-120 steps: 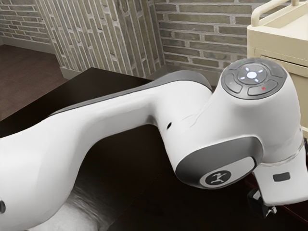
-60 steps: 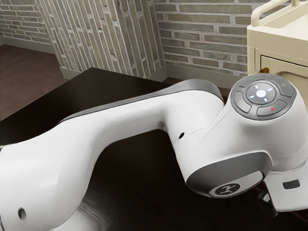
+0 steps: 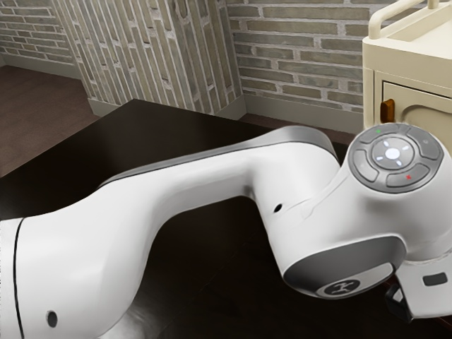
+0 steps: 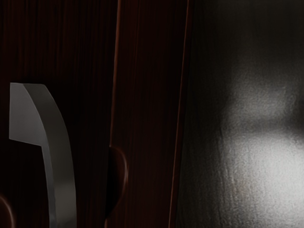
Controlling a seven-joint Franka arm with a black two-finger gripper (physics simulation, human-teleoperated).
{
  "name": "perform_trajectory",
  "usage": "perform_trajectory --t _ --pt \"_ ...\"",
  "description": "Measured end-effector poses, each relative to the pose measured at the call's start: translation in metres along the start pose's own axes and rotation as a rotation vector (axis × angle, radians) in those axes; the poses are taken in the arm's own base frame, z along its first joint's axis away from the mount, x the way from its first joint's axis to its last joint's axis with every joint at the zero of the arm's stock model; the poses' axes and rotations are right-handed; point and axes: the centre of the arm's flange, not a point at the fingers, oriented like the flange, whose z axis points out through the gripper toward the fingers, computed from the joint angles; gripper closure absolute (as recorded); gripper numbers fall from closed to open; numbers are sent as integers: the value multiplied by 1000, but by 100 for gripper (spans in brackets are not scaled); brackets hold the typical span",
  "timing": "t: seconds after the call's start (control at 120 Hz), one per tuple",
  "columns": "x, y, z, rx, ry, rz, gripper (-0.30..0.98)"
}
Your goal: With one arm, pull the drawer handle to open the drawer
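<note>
The black gripper (image 3: 399, 302) is low at the exterior view's right, partly hidden behind the arm's white hand, and its fingertips cannot be made out. In the wrist view a curved grey metal handle (image 4: 61, 156) stands out from a dark reddish-brown wooden front (image 4: 85, 57). The handle's lower part runs out of that picture. Whether the gripper touches the handle cannot be told.
A cream cart (image 3: 409, 67) with an orange-brown latch (image 3: 387, 111) stands behind the arm at the exterior view's right. The dark table (image 3: 176, 134) lies under the arm, with a brick wall (image 3: 304, 56) behind.
The arm and hand have shifted toward the exterior view's right and lower, uncovering the cart's orange-brown latch.
</note>
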Motion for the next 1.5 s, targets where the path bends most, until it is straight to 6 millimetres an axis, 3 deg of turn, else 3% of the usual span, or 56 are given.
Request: perform_trajectory --t 0.2,0.483,0.95,1.5 --pt "1 0 2 -1 1 -4 1" --pt "-1 0 3 -2 0 -17 13" --pt "-2 3 -1 -44 23 -64 22" --pt "-4 34 -16 -133 32 -75 21"
